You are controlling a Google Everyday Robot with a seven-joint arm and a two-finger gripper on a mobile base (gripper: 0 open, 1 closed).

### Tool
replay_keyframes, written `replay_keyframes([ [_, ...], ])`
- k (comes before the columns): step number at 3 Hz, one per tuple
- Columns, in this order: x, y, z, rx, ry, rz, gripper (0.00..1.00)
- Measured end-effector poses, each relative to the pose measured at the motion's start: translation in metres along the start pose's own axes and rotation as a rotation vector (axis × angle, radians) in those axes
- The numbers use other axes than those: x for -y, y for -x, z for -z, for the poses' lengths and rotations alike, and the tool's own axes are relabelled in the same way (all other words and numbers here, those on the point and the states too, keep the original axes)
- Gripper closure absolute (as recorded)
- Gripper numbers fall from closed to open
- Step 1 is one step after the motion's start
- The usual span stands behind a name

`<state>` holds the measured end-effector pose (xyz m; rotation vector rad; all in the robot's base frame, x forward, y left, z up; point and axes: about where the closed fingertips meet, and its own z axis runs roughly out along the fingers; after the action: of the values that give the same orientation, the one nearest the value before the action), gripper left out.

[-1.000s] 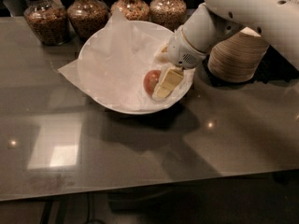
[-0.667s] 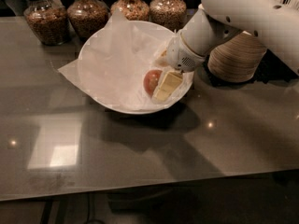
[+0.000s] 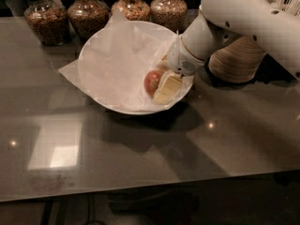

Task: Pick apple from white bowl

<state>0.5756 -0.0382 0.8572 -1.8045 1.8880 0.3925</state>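
The apple [image 3: 151, 81], red with yellowish patches, lies in the right part of the white bowl [image 3: 101, 90], which is lined with crinkled white paper. My gripper [image 3: 162, 78] reaches down into the bowl from the right and sits right against the apple's right side, partly covering it. The white arm comes in from the upper right. The apple rests on the paper near the bowl's right rim.
Several glass jars of nuts and grains [image 3: 86, 13] stand in a row behind the bowl. A stack of beige paper bowls [image 3: 236, 60] stands to the right, behind my arm. The bowl sits on a grey glossy table [image 3: 140, 158] whose front edge runs along the bottom.
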Motion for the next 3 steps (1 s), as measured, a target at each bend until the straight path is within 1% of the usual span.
replay_keyframes([
  [1, 0.0001, -0.0023, -0.0022, 0.000, 0.003, -0.006, 0.48],
  [2, 0.0002, -0.0056, -0.0045, 0.001, 0.005, -0.019, 0.71],
  [3, 0.0001, -0.0056, -0.0045, 0.001, 0.005, -0.019, 0.94],
])
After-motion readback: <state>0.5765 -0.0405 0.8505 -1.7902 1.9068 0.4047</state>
